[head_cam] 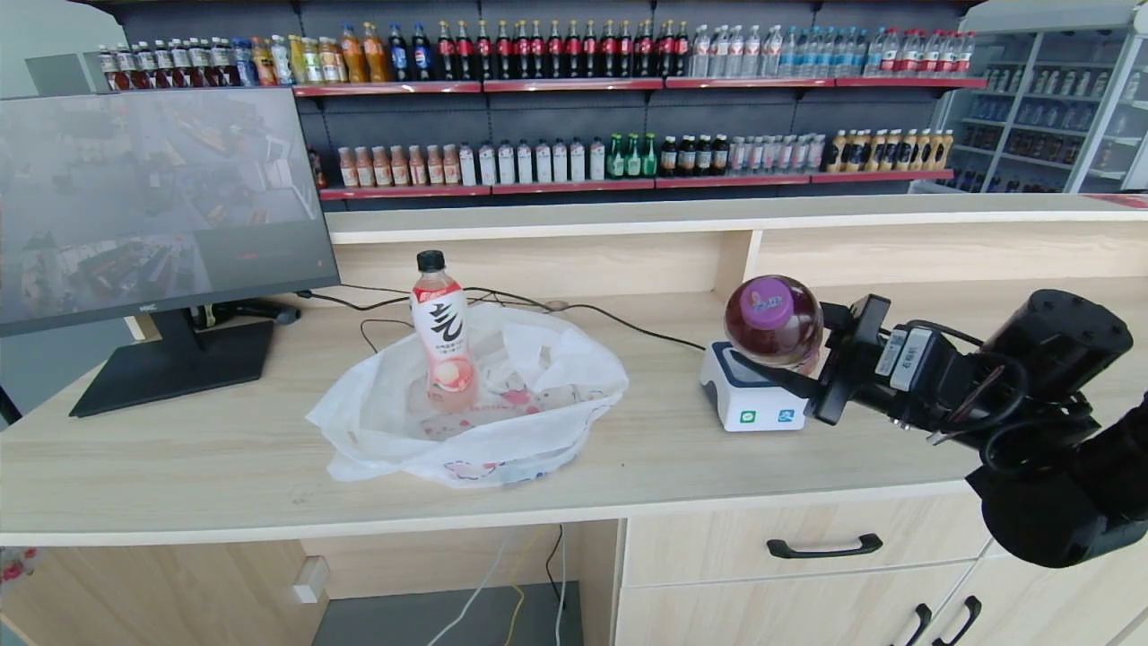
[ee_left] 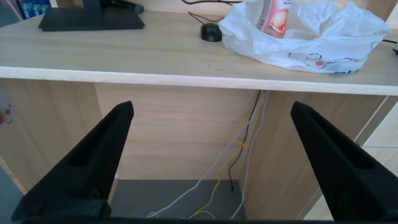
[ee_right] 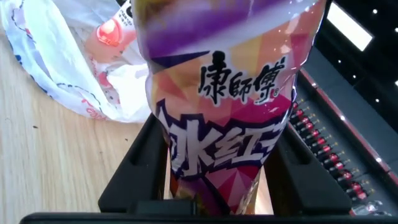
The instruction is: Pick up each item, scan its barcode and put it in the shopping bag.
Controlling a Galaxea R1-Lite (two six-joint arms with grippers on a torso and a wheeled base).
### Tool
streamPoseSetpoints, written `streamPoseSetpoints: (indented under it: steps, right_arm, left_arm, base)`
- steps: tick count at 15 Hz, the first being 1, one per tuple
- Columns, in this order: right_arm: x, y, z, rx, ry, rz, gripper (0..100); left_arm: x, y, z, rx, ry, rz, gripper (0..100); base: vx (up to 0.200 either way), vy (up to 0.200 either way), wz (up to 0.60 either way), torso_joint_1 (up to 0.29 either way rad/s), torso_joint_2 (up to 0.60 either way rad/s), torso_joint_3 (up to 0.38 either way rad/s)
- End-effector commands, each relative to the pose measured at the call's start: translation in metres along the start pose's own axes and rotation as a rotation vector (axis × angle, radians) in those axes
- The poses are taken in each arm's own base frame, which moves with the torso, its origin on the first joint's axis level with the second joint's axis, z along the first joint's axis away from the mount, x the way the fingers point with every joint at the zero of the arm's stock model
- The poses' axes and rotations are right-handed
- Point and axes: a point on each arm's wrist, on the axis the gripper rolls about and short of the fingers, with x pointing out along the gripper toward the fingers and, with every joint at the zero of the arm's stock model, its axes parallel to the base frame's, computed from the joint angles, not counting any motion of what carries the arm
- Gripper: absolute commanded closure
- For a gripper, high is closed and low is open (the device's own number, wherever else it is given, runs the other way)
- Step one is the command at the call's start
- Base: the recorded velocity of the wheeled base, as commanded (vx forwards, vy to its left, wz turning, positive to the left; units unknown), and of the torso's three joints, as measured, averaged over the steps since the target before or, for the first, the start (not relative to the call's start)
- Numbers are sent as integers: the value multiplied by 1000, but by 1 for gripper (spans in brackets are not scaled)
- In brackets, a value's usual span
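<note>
My right gripper [head_cam: 798, 359] is shut on a dark drink bottle with a purple cap [head_cam: 773, 318], held tilted just above the white barcode scanner [head_cam: 749, 395] on the counter. In the right wrist view the bottle [ee_right: 230, 99] sits between the black fingers [ee_right: 140, 162], its purple and orange label facing the camera. A pink drink bottle with a black cap [head_cam: 442, 334] stands upright inside the white shopping bag [head_cam: 475, 404] at mid-counter. My left gripper [ee_left: 208, 162] is open just above the counter's height, nothing between its fingers; the bag [ee_left: 311, 34] shows above it.
A monitor on a black stand [head_cam: 152, 224] occupies the counter's left. Cables [head_cam: 574, 309] run behind the bag, and a black mouse [ee_left: 211, 34] lies beside it. Drawers with black handles [head_cam: 825, 545] sit under the counter on the right. Shelves of bottles [head_cam: 574, 99] line the back wall.
</note>
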Motion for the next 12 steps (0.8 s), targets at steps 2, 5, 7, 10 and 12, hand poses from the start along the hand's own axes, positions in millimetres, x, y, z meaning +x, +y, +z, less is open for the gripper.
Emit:
streamPoseSetpoints:
  steps: [2,5,7,10,12]
  right_arm:
    - [6,-3,28,150,-24,-52,100]
    - [16,13,40,294,-30,-46,100]
    - [21,18,52,430,10,-138,100]
    - [33,28,61,678,84,-342,100]
    - [29,35,53,780,167,-466,100]
  left_arm:
    - [0,0,0,1,0,0,0]
    - [0,0,0,1,0,0,0]
    - [0,0,0,1,0,0,0]
    - [0,0,0,1,0,0,0]
    - [0,0,0,1,0,0,0]
  base:
    - [0,0,0,0,0,0]
    - [0,0,0,0,0,0]
    - [0,0,0,0,0,0]
    - [0,0,0,0,0,0]
    - [0,0,0,0,0,0]
